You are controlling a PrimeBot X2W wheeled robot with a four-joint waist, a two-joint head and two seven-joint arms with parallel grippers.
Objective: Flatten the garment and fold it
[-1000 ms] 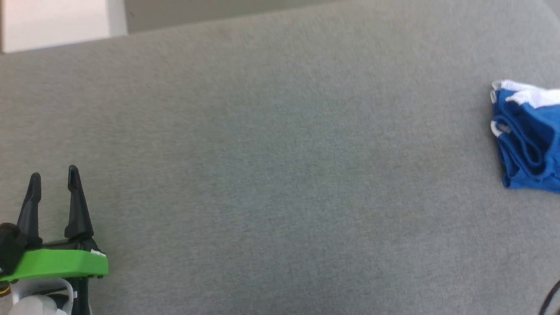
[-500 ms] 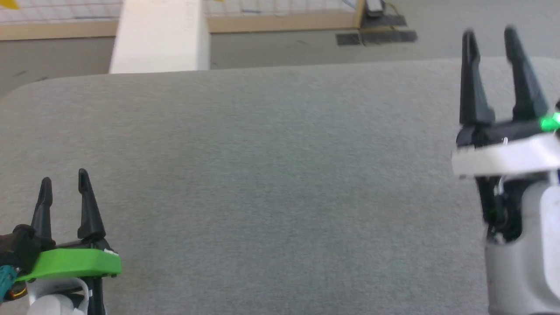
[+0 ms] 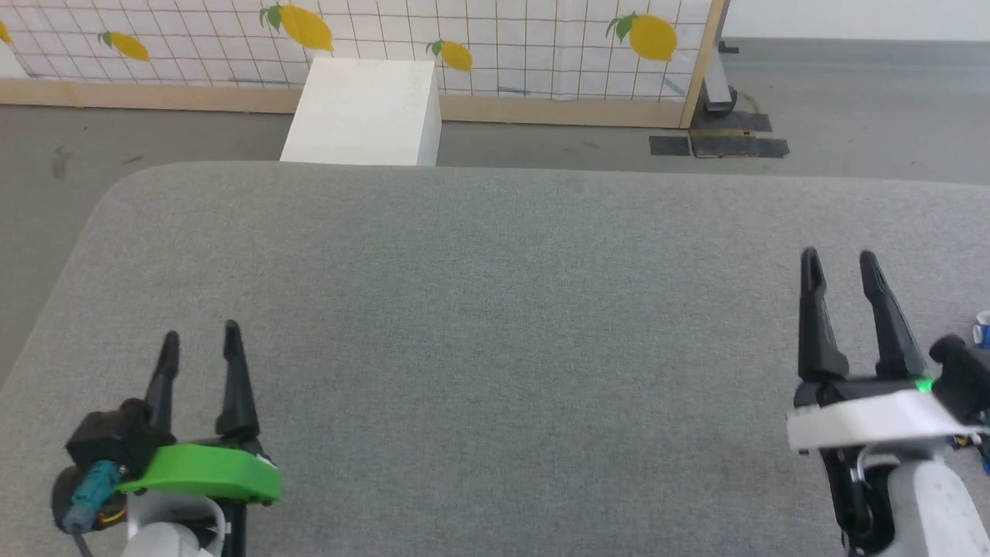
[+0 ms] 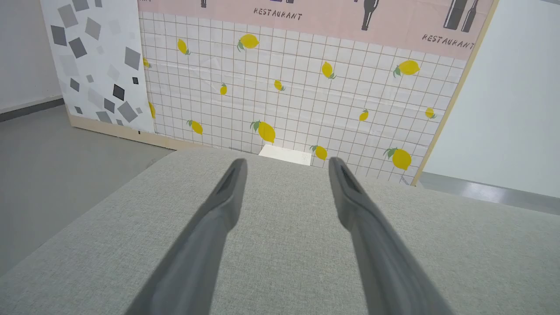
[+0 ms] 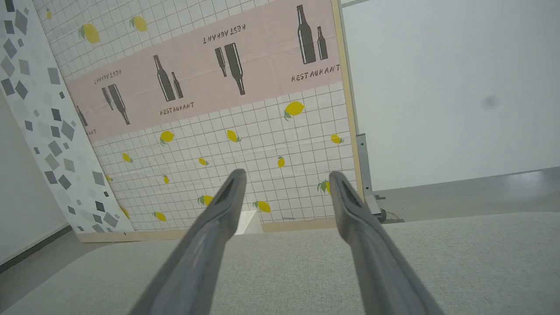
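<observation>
Blue garment (image 3: 981, 336) barely shows far right after the head swung; left gripper (image 3: 201, 331) and right gripper (image 3: 838, 254) wide, empty, flattening unstarted.

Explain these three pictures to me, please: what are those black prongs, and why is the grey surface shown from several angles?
This is a two-armed robot, seen through its own cameras. One picture comes from its head, looking down at a grey cloth-covered table. The black prongs are its two-fingered grippers: the left gripper on the green mount and the right gripper on the white one. The other two pictures come from a camera on each wrist, looking out along that gripper's fingers towards a lemon-patterned screen. Both grippers are open and hold nothing. At the table's right edge is a sliver of blue and white, too small to identify. A white box stands beyond the table.
</observation>
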